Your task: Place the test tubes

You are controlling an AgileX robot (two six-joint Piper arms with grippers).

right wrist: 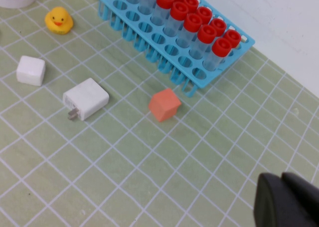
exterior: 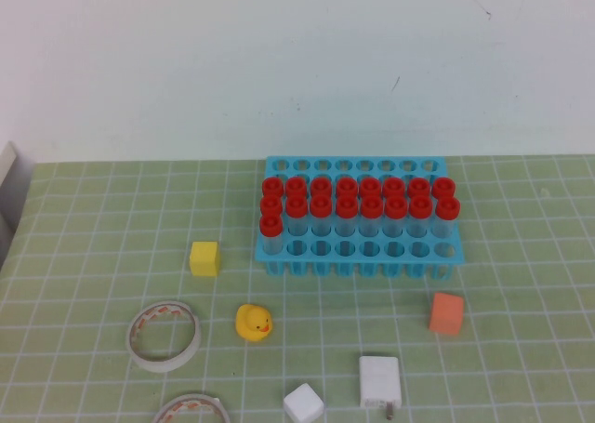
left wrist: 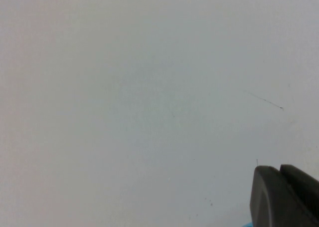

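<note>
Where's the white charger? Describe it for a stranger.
From the blue test tube rack, come toward the robot past the orange cube. The charger lies flat beside a white cube; only it has metal prongs. Both shut, the left gripper faces the wall and the right gripper hangs over the mat.

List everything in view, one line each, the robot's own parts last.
rack: one, blue, mid-mat near the wall
test tubes: seventeen, clear with red caps, upright in the rack's middle rows
yellow cube: one, yellow, left of the rack
duck: one, yellow, before the rack's left end
orange cube: one, orange, before the rack's right end
charger: one, white, near edge
white cube: one, white, left of the charger
tape rolls: two, whitish, front left
mat: one, green, white grid
left claw: one, black, shut, facing the white wall
right claw: one, black, shut, above the mat, empty
</note>
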